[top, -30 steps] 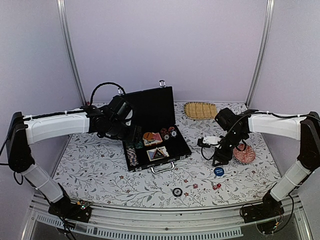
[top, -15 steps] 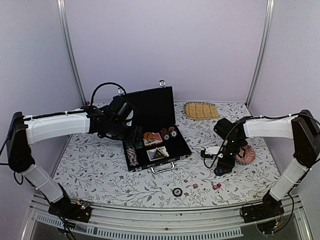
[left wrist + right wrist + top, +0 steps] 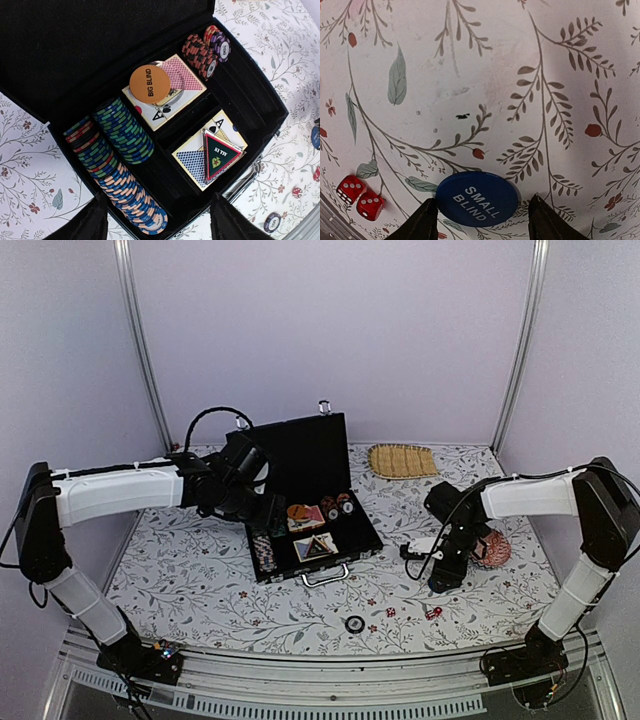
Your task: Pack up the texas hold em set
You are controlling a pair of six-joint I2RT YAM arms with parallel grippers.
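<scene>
The right gripper (image 3: 440, 577) is down at the floral tablecloth (image 3: 470, 75) with its jaws parted, wider than the blue "SMALL BLIND" disc (image 3: 477, 196) that lies flat between its fingers (image 3: 422, 222). The disc is not gripped. Just outside one finger sit two small red dice (image 3: 360, 197), side by side and touching. Ahead of the fingertips there is only patterned cloth. In the top view the red patterned dish (image 3: 495, 550) is close beside this arm's wrist.

The left gripper (image 3: 264, 510) hangs over the open black briefcase (image 3: 260, 107), jaws spread wide and holding nothing. Nearest, between its fingers (image 3: 85, 225), is the end of the chip rows (image 3: 120, 165), which run away from it along one side of the tray. Beyond these is a card deck (image 3: 192, 160) with a green triangular marker (image 3: 220, 155) on it. Farther on, a second deck (image 3: 185, 80) carries the orange "BIG BLIND" disc (image 3: 150, 84). Short chip stacks (image 3: 200, 52) stand in the far corner, and the raised lid (image 3: 100, 40) is last.
</scene>
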